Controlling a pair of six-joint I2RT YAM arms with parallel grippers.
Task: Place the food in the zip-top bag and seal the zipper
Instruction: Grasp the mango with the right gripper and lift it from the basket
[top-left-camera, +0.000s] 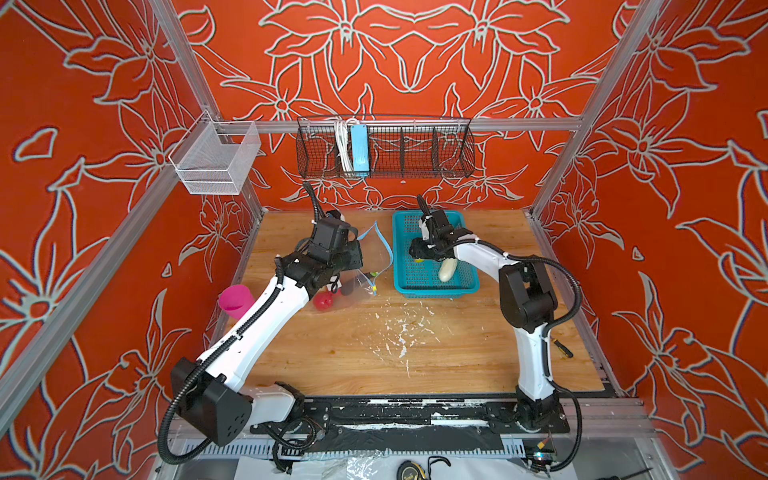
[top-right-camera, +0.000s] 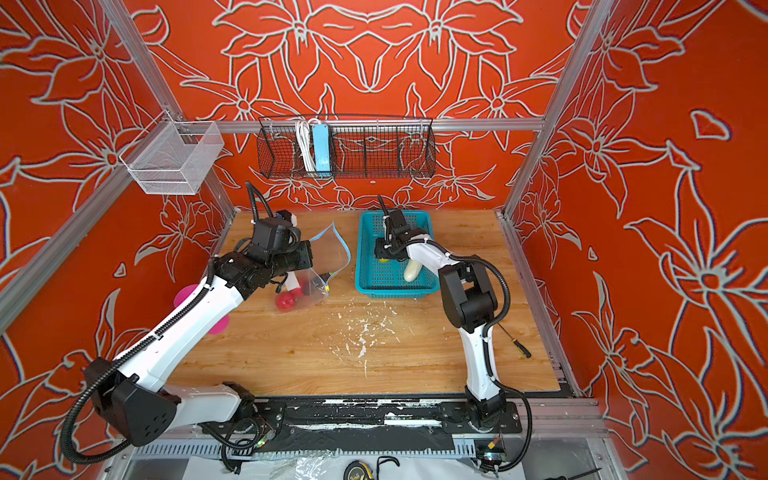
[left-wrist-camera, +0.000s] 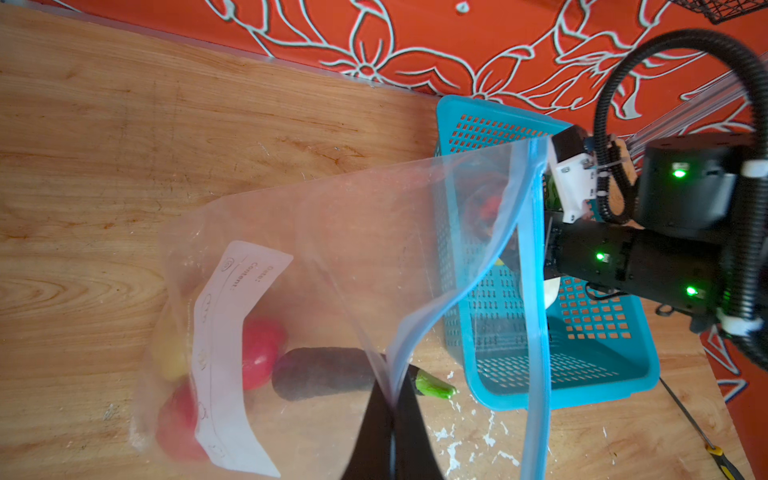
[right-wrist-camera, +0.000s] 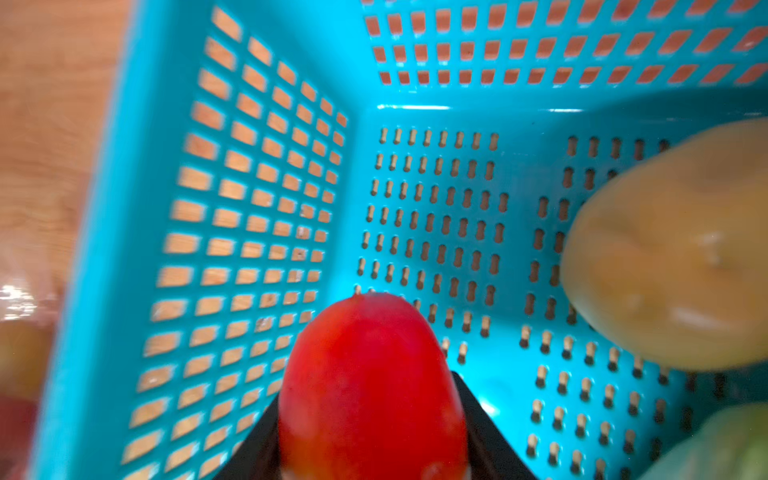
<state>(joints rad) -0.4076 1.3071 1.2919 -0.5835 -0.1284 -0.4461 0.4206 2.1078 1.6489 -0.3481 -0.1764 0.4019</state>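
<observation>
Broadly, the wooden bench (top-left-camera: 353, 353), pale grain flecked with white paint, carries two containers side by side. On the right stands the teal basket (top-left-camera: 434, 289), a rigid rectangular plastic tub with slotted walls and floor. In it lie a smooth white radish (top-left-camera: 448, 269) and a tan, oval potato (right-wrist-camera: 673, 257), blurred in the right wrist view. Just beside its left wall sits the zip-top bag (left-wrist-camera: 353, 249), clear floppy film with a white label (left-wrist-camera: 232, 353). Its base rests on the bench and its mouth is lifted, gaping toward the basket. Through the film show two glossy red apples (left-wrist-camera: 262, 353), a yellowish fruit (left-wrist-camera: 168, 353) and a dark matte eggplant (left-wrist-camera: 324, 372), its green stem at the mouth. The zipper (left-wrist-camera: 536, 291), a thin light-blue strip, curves unsealed along both lips. The left fingers (left-wrist-camera: 380, 428) are pinched tight on one lip of the mouth. The right fingers (right-wrist-camera: 478, 415), partway closed inside the basket, clamp a rounded red fruit (right-wrist-camera: 370, 386).
</observation>
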